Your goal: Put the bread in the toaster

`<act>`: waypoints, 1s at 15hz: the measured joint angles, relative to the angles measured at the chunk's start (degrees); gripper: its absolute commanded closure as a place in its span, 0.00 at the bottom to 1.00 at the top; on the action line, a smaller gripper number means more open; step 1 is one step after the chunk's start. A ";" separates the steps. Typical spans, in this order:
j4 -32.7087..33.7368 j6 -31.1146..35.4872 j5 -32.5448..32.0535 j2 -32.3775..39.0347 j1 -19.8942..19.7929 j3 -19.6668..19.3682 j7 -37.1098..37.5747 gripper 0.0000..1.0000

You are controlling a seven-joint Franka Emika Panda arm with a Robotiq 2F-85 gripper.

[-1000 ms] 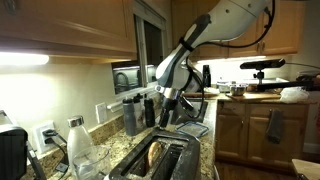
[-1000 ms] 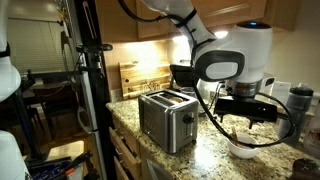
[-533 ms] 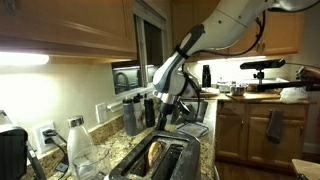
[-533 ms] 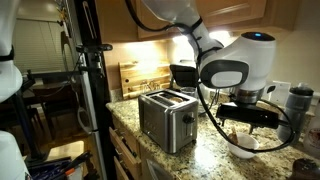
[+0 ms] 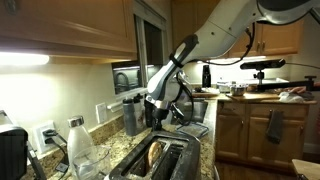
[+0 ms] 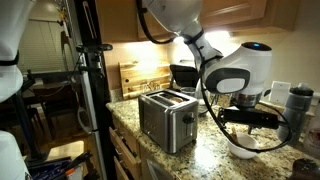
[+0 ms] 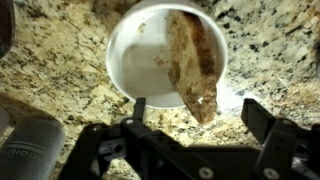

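Your jaws are spread wide apart and are holding nothing. In the wrist view you can see the two black fingers (image 7: pixel 140 108) with a big gap between them.

The pale tan slice of bread with the brown crust (image 7: pixel 192 60) is right under your jaws. It lies tilted in a round white bowl (image 7: pixel 120 50). One end of the slice is deep in the bowl. The other end sticks out over the rim, and in the wrist view it shows in the gap between the fingers. The fingers do not touch the bread.

The bowl sits on the speckled brown stone tabletop (image 7: pixel 60 60). In an exterior view the white bowl (image 6: pixel 243 149) is just below your jaws.

The wide shiny steel toaster (image 6: pixel 167 118) stands on the same tabletop, off to one side of your jaws and well apart from the bowl. Its two long dark slots face up. In an exterior view the toaster (image 5: pixel 160 162) is low in front, and a tan thing (image 5: pixel 155 153) shows in one slot. It looks like a slice of bread.

A grey round bottle (image 7: pixel 30 150) stands just beside one side of your jaws.
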 measured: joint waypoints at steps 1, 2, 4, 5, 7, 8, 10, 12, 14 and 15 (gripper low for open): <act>0.42 0.00 -0.42 0.41 -0.02 0.18 0.00 0.38; 0.78 0.00 -0.75 0.73 -0.04 0.36 0.00 0.45; 1.44 0.00 -1.25 1.31 -0.09 0.63 0.00 0.58; 1.72 0.00 -1.53 1.56 -0.11 0.69 0.00 0.64; 2.13 0.00 -1.94 1.83 -0.11 0.72 0.05 0.77; 2.26 0.00 -2.36 1.84 -0.12 0.68 0.62 0.84; 2.77 0.12 -3.28 1.82 -0.12 0.59 2.75 0.93; 3.65 0.20 -4.44 1.72 -0.11 0.38 5.53 0.94; 4.55 0.23 -5.91 1.66 -0.10 0.13 8.50 0.91; 4.91 0.23 -6.75 1.67 -0.10 -0.01 9.96 0.91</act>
